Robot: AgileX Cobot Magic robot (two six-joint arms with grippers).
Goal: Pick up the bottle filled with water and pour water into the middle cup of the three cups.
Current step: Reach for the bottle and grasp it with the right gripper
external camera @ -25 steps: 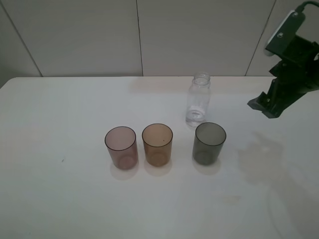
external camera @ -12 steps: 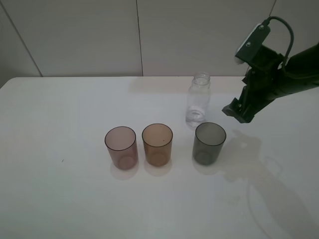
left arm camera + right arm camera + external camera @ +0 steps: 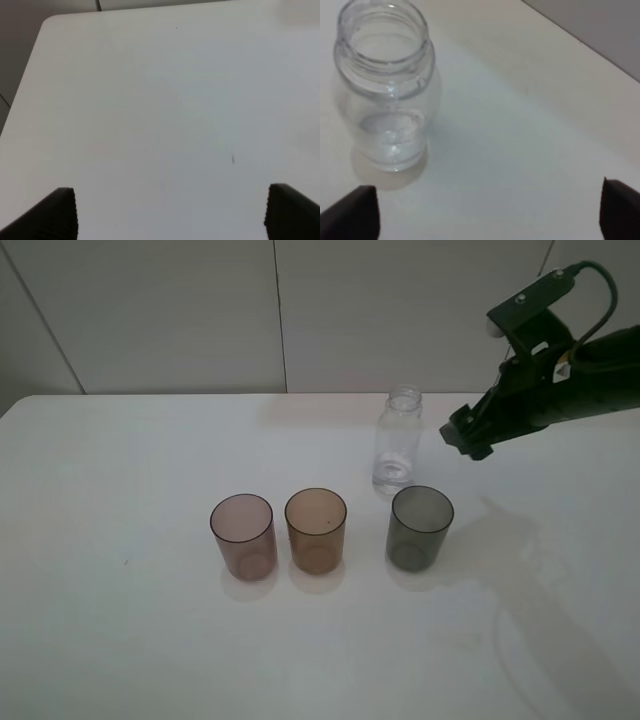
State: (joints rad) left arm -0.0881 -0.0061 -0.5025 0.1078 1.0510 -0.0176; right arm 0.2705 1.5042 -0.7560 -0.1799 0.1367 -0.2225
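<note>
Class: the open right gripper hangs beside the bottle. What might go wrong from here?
1. The capless bottle stands free; the right gripper might knock it over and spill it.
2. The grey cup stands just in front of the bottle; carrying the bottle to the amber cup might clip it.

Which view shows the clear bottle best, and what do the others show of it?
The right wrist view: the bottle is close, its threaded neck and open mouth clear. The exterior high view shows it whole but small, behind the dark grey cup. The left wrist view shows none of it.
</note>
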